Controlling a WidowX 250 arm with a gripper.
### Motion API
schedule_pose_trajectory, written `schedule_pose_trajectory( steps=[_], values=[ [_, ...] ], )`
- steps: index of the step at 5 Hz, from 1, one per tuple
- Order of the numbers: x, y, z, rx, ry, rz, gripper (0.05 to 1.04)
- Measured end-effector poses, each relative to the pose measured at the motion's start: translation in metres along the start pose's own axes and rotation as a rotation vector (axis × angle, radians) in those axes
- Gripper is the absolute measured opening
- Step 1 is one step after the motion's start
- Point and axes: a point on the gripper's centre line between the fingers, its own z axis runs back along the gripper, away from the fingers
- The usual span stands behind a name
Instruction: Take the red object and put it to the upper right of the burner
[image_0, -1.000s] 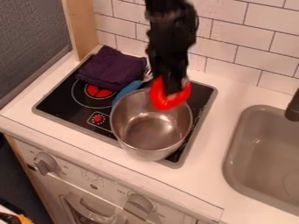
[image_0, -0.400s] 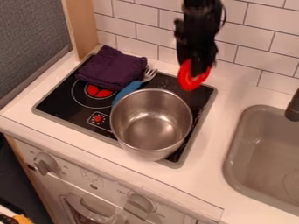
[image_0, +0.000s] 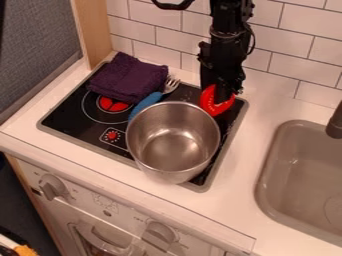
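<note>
My black gripper (image_0: 219, 95) hangs down at the upper right corner of the black stove top (image_0: 59, 116), just behind and right of the metal pot. It is shut on the red object (image_0: 215, 106), a curved piece that shows in front of and to the left of the fingers. The red object is low, close to the stove surface; whether it touches the surface I cannot tell. Part of it is hidden behind the gripper.
The metal pot (image_0: 172, 142) stands on the stove's right half. A blue-handled fork (image_0: 148, 101) and a folded purple cloth (image_0: 128, 78) lie to its left and back. A tiled wall (image_0: 280, 67) rises behind; a sink (image_0: 264, 182) is at the right.
From above the pot, my gripper has moved right and back with the red object, then come down lower at the stove's upper right corner.
</note>
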Motion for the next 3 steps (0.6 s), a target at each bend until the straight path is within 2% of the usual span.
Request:
schedule_pose_trajectory(
  steps=[1, 2, 3],
  values=[
    [-0.006, 0.0, -0.005, -0.024, -0.005, 0.03, 0.9],
    [-0.004, 0.008, 0.044, -0.013, -0.121, 0.109, 1.005],
    [-0.01, 0.01, 0.082, 0.032, -0.165, 0.2, 1.001]
  ],
)
